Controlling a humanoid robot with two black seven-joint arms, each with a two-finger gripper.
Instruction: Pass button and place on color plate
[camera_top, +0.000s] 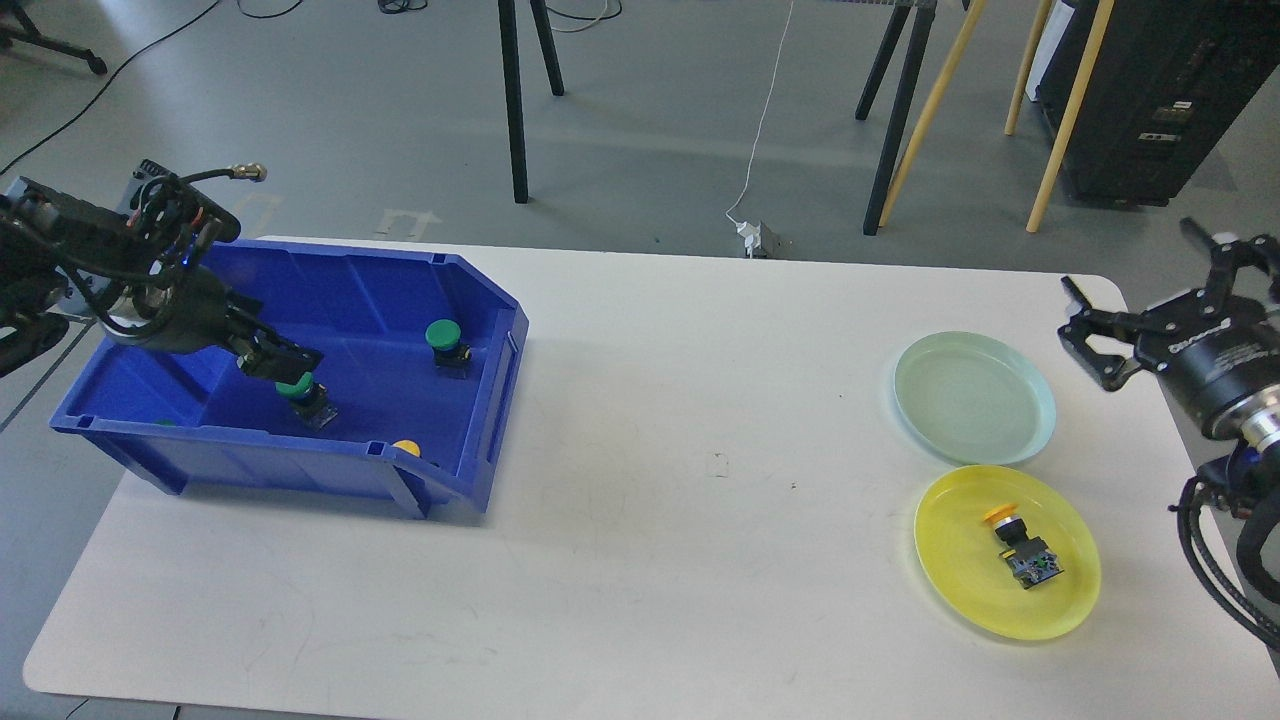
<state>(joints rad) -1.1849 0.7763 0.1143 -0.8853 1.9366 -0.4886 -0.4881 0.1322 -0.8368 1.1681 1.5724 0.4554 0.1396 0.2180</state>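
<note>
A yellow-capped button (1020, 545) lies on its side on the yellow plate (955, 545) at the front right. The pale green plate (975, 397) behind it holds nothing. My right gripper (1125, 258) is open and empty, raised by the table's right edge, apart from both plates. My left gripper (287, 362) reaches down into the blue bin (500, 330), its tip still above a green button (300, 388). Its fingers do not yet hold that button. Another green button (442, 335) and a yellow one (405, 447) also lie in the bin.
The bin stands at the table's left. The white table (700, 450) stretches between bin and plates. Stand legs and a cable are on the floor behind the table.
</note>
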